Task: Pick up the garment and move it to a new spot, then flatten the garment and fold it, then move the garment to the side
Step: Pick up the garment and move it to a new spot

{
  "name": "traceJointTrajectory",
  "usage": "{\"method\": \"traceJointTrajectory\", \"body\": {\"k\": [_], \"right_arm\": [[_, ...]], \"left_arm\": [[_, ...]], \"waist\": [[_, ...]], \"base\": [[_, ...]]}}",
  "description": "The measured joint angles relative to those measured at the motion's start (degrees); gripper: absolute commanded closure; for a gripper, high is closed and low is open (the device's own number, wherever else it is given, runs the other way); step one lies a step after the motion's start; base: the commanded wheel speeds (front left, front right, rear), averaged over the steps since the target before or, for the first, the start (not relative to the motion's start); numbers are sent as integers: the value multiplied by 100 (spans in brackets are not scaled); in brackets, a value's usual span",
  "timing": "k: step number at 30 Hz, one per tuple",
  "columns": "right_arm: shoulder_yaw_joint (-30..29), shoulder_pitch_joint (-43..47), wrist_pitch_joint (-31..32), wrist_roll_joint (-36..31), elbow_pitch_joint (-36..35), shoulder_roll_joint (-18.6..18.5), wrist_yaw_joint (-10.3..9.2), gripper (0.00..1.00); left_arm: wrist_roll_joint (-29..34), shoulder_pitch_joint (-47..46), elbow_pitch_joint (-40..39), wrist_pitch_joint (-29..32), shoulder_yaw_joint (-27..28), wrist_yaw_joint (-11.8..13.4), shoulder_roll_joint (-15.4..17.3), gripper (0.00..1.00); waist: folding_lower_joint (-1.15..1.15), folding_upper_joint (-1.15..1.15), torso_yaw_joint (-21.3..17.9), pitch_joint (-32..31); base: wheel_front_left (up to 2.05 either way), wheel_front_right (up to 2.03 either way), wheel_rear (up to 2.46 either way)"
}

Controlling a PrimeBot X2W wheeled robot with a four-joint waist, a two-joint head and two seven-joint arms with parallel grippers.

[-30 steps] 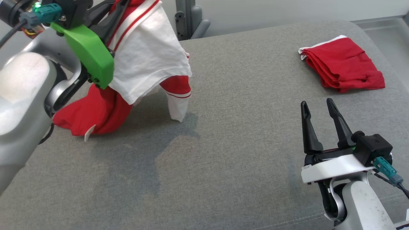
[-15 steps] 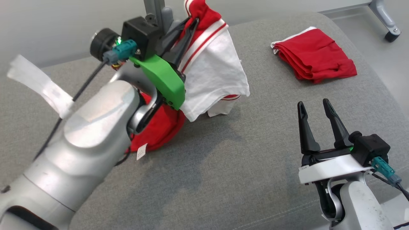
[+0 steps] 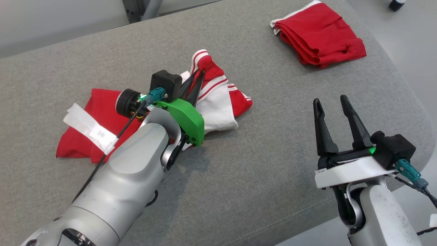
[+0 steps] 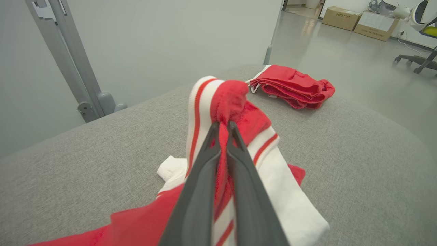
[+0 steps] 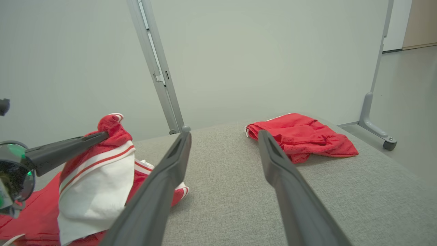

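Lowered to the grey cushion (image 3: 256, 164), the left gripper (image 3: 200, 72) pinches the red-and-white jersey (image 3: 218, 109); the right gripper (image 3: 329, 99) gapes wide above bare fabric near the edge.

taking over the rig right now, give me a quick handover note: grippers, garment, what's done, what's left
Left gripper: shut on a bunched red edge of the red and white garment.
Right gripper: open, holding nothing, above the near right of the grey padded surface.
Garment: crumpled, mostly lying on the surface left of centre, with the pinched part raised.
A folded red garment lies at the far right corner.
Done: garment grasped.
Left: set it down, flatten it, fold it, move it to the side.
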Motion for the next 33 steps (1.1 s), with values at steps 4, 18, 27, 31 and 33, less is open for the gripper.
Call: {"method": "traceJointTrajectory", "body": {"k": [4, 18, 27, 31, 33], "right_arm": [[-27, -16, 0, 8, -1, 1, 0, 0], [-187, -8, 0, -68, 77, 3, 0, 0], [-265, 158, 0, -205, 155, 4, 0, 0], [-292, 256, 0, -232, 200, 4, 0, 0], [-272, 293, 0, -236, 220, 3, 0, 0]], "left_arm": [[55, -4, 254, -20, 89, -111, -140, 0], [824, 294, -125, -36, 744, -199, -189, 0], [1384, 1212, -966, -36, 1527, -20, 20, 0], [1518, 1788, -1468, -37, 2049, 178, 138, 0], [1630, 2101, -1712, -36, 2287, 244, 181, 0]], "waist": [[0, 0, -124, 151], [0, 0, 140, -10], [0, 0, 608, -362], [0, 0, 826, -534], [0, 0, 932, -618]], "base": [[0, 0, 0], [0, 0, 0], [0, 0, 0], [0, 0, 0], [0, 0, 0]]}}
